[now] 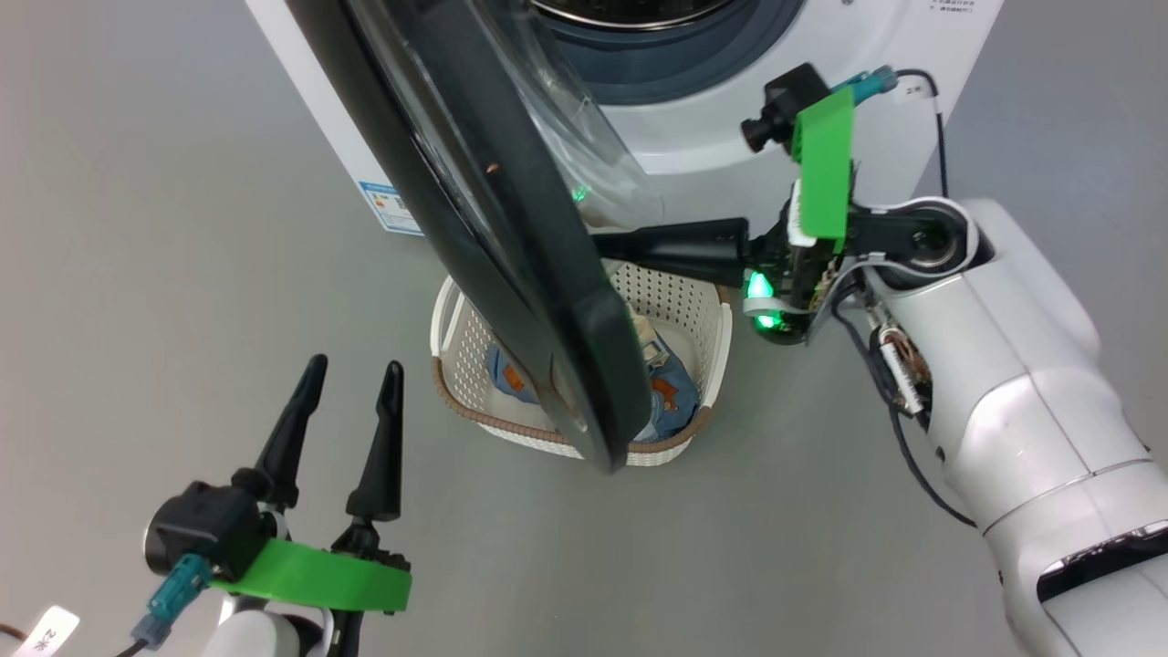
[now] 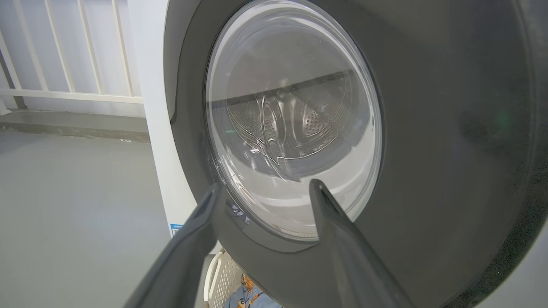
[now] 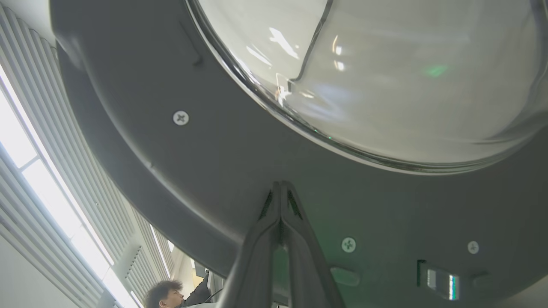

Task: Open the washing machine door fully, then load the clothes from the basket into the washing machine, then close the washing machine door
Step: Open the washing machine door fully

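The washing machine [image 1: 730, 137] stands on the grey floor [image 1: 137, 274] at the far side of the scene, with a blue sticker [image 1: 392, 205] low on its left front. The door [image 1: 511, 237] is partly open, attached at the machine's left and swung out toward the near side. From the head view it is seen almost edge-on.

The basket [image 1: 675, 301] sits on the floor just in front of the machine, directly under the door's free edge. The clothes [image 1: 675, 397] lie inside it as a blue bundle with orange print, partly hidden by the door.

The right gripper [image 1: 607, 245] reaches in from the right, level, to the inner side of the door. In the right wrist view its fingers [image 3: 261, 239] are pressed together and hold nothing. Their tips sit at the door's grey inner rim, just below the bulging glass [image 3: 385, 64]. Contact cannot be confirmed.

The left gripper [image 1: 354, 363] hangs at the near left, well apart from the basket, on the outer side of the door. Its fingers [image 2: 188, 239] are spread and empty, pointing at the round window [image 2: 295, 119], through which the steel drum shows.

A white railing [image 2: 68, 55] stands far left. A person [image 3: 165, 295] is visible beyond the door's edge.
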You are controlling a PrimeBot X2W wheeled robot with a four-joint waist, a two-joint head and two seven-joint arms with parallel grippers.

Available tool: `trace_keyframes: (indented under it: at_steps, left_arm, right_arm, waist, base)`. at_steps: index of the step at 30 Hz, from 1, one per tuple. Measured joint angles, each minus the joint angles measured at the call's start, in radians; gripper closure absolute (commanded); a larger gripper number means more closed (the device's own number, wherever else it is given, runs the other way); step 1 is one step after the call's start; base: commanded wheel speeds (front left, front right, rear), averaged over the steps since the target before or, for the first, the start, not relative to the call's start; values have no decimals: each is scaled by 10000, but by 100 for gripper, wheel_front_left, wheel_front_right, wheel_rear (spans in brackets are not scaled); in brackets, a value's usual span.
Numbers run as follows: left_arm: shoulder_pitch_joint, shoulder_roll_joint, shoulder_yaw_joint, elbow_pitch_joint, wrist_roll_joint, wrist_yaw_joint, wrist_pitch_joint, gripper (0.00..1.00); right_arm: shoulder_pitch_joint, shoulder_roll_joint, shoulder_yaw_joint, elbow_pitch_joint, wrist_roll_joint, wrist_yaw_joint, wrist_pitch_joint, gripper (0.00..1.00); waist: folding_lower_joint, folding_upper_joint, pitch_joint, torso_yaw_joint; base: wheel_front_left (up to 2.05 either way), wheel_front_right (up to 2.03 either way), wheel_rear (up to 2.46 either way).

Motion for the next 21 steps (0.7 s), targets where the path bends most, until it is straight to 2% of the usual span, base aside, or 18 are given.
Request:
trace_keyframes:
  at_steps: [14,21]
  left_arm:
    - [164,0,274,21,71,0,0,0]
    - [164,-6,295,38,71,0,0,0]
  right_arm:
    - [425,-23,2865,-780,2132,0,-1517,100]
    - [423,-2,3797,-918,2855,0,-2082,100]
  waist:
    - [0,0,-55,72]
    - [0,0,-131,40]
  base:
    - [0,0,0]
    - [0,0,0]
